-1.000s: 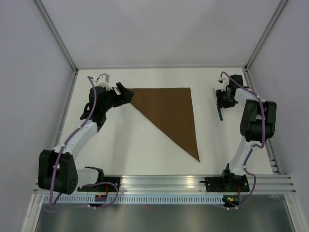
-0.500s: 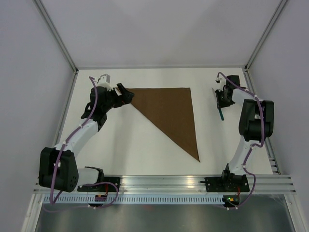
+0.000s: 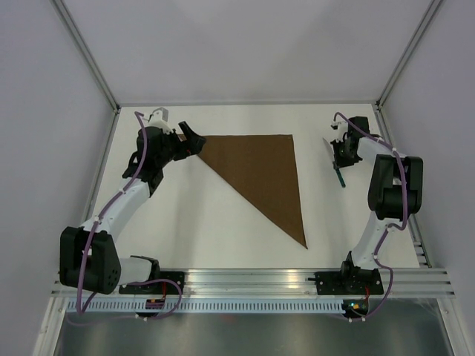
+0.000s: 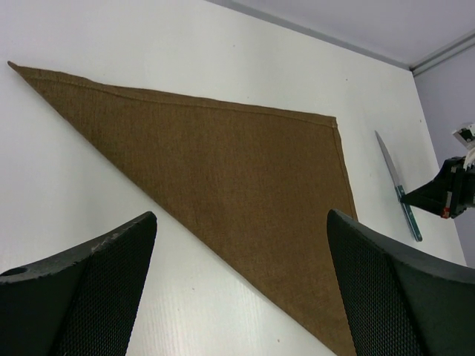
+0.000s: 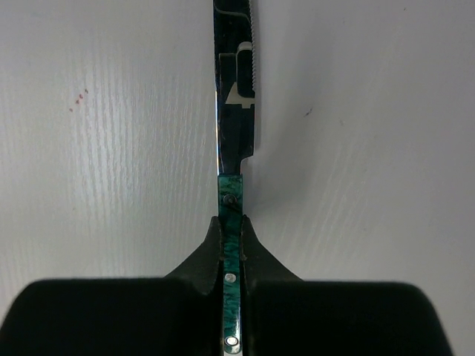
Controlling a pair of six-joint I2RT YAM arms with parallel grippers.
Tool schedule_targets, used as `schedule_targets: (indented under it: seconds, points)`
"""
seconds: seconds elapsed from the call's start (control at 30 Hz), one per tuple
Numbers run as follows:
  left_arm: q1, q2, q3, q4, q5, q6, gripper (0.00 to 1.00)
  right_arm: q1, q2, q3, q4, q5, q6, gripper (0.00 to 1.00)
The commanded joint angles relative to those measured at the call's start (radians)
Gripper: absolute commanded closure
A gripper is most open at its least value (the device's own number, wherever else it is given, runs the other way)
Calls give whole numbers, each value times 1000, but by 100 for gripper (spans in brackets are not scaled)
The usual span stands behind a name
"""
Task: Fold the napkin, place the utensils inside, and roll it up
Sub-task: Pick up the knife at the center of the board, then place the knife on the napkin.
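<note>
Right claw clamped on the teal handle of the knife, out at 3 o'clock from the napkin. Left claw spread wide and empty, by the napkin's 9 o'clock corner. Napkin lies flat on the worktop as a triangle, so fold judged done. Knife placement and rolling remain.

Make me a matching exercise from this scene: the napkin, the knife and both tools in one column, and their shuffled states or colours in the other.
1. napkin
2. knife
3. left tool
4. right tool

A. shut, pinching a handle
B. open, holding nothing
C. brown, folded into a triangle
D. silver blade, teal handle

Pairs: 1-C, 2-D, 3-B, 4-A
</note>
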Motion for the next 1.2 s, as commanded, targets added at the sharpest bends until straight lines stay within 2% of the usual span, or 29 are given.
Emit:
schedule_targets:
  seconds: [0.0,0.2,0.4,0.6,0.8,1.17]
  points:
    - [2,-35,67,-26,-13,25,0,3,-84,47,-79,-29,-6,99]
    - [1,-52,116,-58,-15,22,0,51,-147,81,-137,-29,5,100]
    - [1,-87,162,-110,-26,19,0,204,-167,143,-194,-32,45,100]
    - [2,-136,214,-158,-39,-7,0,427,-100,245,-228,-30,115,100]
    - [2,-173,248,-214,-55,-13,0,595,-8,344,-256,-23,168,100]
    - [1,-203,260,-259,-76,-6,0,775,92,354,-191,16,232,100]
